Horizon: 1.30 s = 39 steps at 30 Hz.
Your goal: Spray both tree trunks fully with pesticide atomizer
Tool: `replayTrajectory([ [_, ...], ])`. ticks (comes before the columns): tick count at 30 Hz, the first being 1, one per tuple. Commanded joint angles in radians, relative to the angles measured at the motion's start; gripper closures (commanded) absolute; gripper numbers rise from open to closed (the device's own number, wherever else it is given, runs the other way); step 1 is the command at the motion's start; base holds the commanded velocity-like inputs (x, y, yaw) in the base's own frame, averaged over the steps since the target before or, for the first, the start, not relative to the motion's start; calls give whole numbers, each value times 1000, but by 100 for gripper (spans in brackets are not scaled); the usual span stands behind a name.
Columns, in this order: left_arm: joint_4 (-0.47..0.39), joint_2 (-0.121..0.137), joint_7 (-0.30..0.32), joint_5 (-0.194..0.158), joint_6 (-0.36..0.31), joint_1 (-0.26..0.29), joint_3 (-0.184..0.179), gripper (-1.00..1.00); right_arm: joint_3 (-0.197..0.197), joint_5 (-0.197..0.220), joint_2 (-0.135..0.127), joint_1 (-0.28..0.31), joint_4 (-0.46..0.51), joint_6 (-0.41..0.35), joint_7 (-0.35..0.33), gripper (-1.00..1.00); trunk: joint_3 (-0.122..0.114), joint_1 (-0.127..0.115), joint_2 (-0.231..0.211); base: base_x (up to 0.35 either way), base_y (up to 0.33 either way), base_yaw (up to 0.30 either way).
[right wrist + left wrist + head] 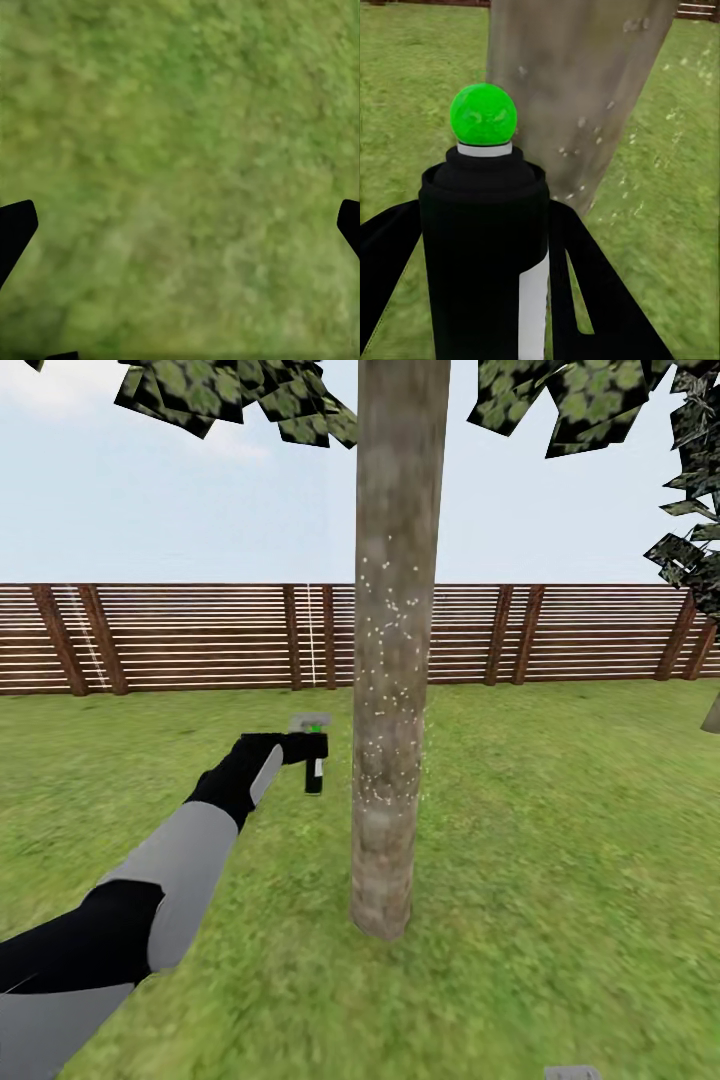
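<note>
1. The left claw (300, 748) is clamped around the pesticide atomizer (314, 752), holding it upright above the lawn (560, 840) with the pale grey trigger head on top. In the left wrist view the black fingers (607, 300) flank the black body and its white label, with the green spot facing the trunk.

2. The bottle sits just beside the tree trunk (393, 660), apart from it and at about the height of its lower half. Pale droplets speckle the middle stretch of the bark.

3. Risk of patchy cover: the specks thin out toward the base and the upper trunk, and the far side is hidden. Spraying from one height and one side would likely leave bare bands.

4. Risk of collision: the bottle is near the bark, so a sweep could knock it against the trunk and twist it in the grip.

5. Risk of wasted spray: a tilted nozzle would send the mist past the trunk toward the wooden fence (180, 640).

6. The right claw (180, 225) points down at grass; its dark tips sit at opposite edges of its wrist view, spread apart and holding nothing.

7. Only one of the two trees is speckled here; by my judgement the second remains to be done.
</note>
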<state>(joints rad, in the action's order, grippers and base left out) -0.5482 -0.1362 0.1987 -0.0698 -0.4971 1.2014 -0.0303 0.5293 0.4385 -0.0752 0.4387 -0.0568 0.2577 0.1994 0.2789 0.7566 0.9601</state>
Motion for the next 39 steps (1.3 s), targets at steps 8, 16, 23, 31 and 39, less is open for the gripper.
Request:
replayTrajectory([
  [8, 4, -38, -12, -1, -126, 196, 0, 100, 0, 0, 0, 0, 0, 0, 0, -100, 0, 0, 0, 0, 0, 0],
  [16, 11, -38, -39, -1, -255, 409, 37, 100, 0, -1, 0, 0, 0, 0, 0, -100, 0, 0, 0, 0, 0, 0],
  [23, 12, -38, -39, -1, -313, 542, 65, 100, 0, -1, 0, 0, 0, 0, 0, -100, 0, 0, 0, 0, 0, 0],
  [31, 12, -37, -39, -1, -343, 592, 80, 100, 0, -1, 0, 0, 0, 0, 0, -100, 0, 0, 0, 0, 0, 0],
  [39, 250, -25, -36, -1, -225, 593, 125, 100, 0, -1, 0, 0, 0, 0, 0, -100, 0, 0, 0, 0, 0, 0],
])
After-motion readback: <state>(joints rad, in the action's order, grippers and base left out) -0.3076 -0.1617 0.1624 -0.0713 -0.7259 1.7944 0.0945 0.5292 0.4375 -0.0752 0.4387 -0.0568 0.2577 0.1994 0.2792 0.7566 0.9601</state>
